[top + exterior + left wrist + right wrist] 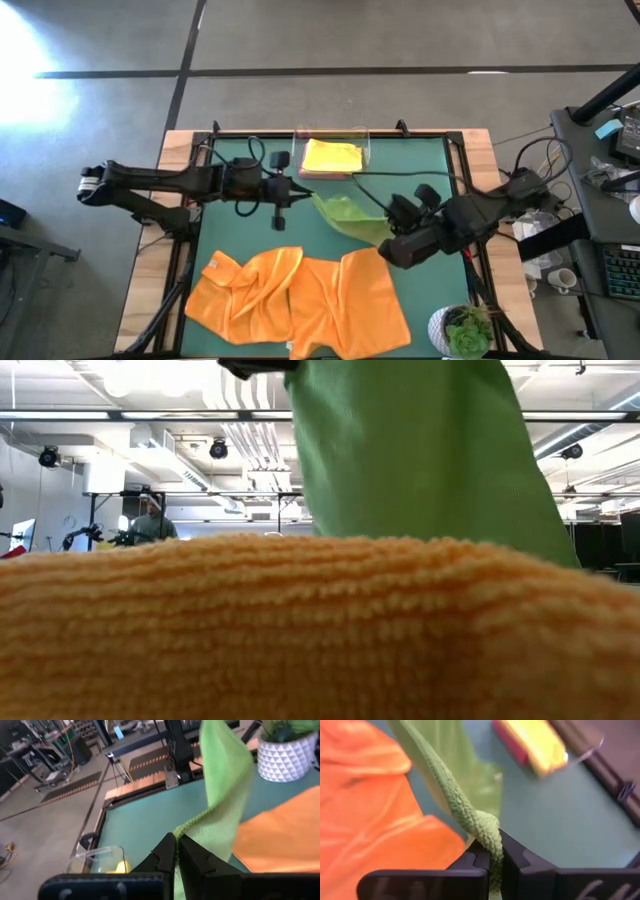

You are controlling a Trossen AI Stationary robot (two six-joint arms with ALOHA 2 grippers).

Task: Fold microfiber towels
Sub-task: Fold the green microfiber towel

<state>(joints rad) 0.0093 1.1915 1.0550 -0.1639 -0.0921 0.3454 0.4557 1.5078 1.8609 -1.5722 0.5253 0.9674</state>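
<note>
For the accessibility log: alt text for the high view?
Both grippers, left and right, hold a green towel stretched between them above the table. Two orange towels lie crumpled in front; a yellow towel sits folded in a clear tray.

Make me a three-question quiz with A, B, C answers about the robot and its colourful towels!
1. Where is the yellow towel?
A. In the clear tray
B. On the plant
C. On the floor

2. What colour is the towel both grippers pinch?
A. Pink
B. Green
C. Blue

3. How is that towel right now?
A. Folded flat on the table
B. Lifted, hanging between the grippers
C. Lying in the tray

Answers:
1 A: the high view shows it folded inside the tray at the table's far edge.
2 B: the left gripper and the right gripper are each shut on the green towel.
3 B: the low view shows it hanging above the orange towels.
</note>
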